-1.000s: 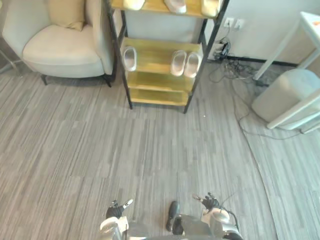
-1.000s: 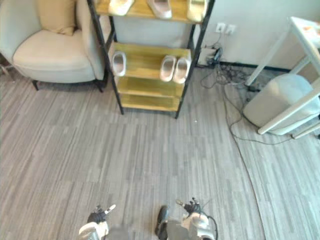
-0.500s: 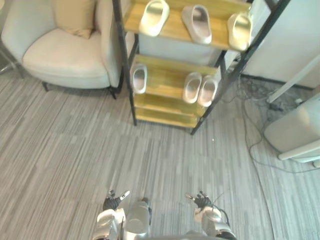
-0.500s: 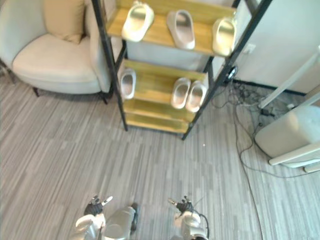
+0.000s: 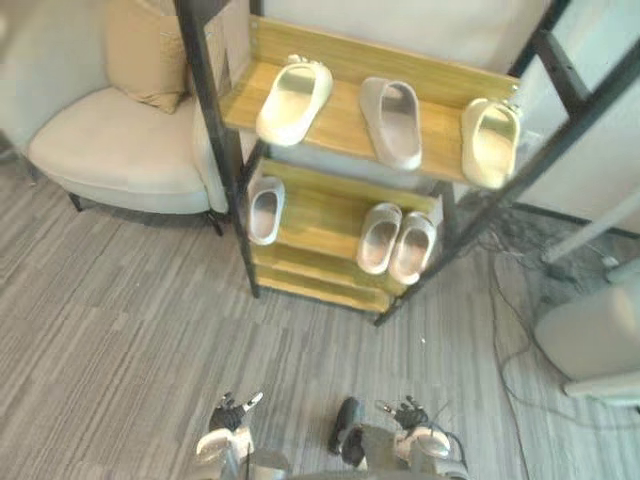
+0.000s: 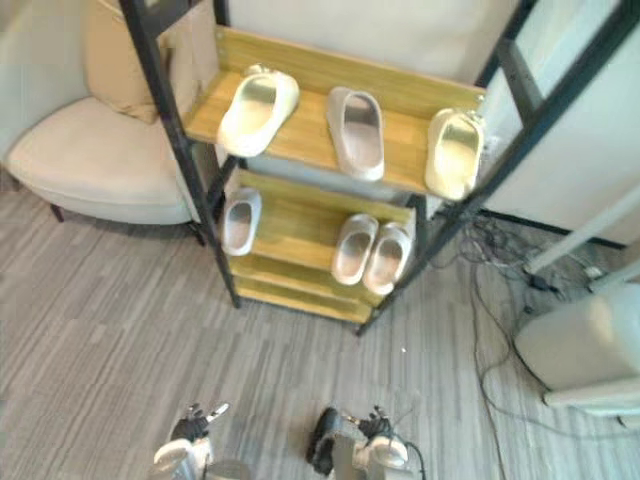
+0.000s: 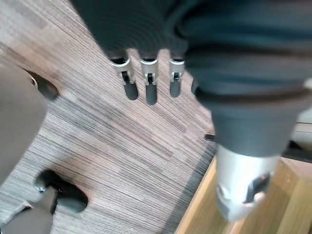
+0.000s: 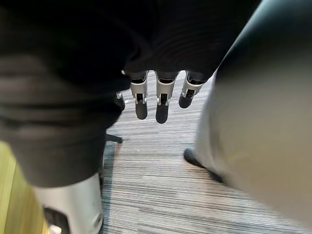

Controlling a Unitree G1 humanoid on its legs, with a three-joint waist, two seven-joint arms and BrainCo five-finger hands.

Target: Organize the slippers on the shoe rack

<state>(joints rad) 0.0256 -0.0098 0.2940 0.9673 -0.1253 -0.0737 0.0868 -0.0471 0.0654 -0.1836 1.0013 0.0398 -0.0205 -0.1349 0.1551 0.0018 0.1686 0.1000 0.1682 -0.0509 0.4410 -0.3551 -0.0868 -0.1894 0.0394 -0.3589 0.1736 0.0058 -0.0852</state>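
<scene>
1. Shoe rack [image 5: 345, 122]: black frame with wooden shelves. It stands on the far side of the grey plank floor [image 5: 120, 330], just right of a cream armchair [image 5: 110, 150] with a tan cushion [image 5: 145, 55]
2. Upper shelf holds three slippers, spaced apart: left cream slipper [image 5: 293, 98] lying at an angle, greyish slipper [image 5: 392, 122] in the middle, right cream slipper [image 5: 491, 142] at the right end close to the frame post
3. Lower shelf: single slipper [image 5: 264, 209] at the left end beside the post. A pale pair [image 5: 380, 237] sits toward the right, the two side by side and touching
4. Left hand [image 5: 230, 412]: low at the near edge, left of centre, over bare floor. Its wrist view shows the fingers [image 7: 151, 90] straight and relaxed, holding nothing
5. Right hand [image 5: 408, 412]: near edge, right of centre. Fingers [image 8: 162, 108] extended and loose, empty
6. Both hands are well apart from the rack
7. Right of the rack: cables [image 5: 510, 330] on the floor and a pale rounded object [image 5: 595, 335] at the right edge; cannot tell what it is
</scene>
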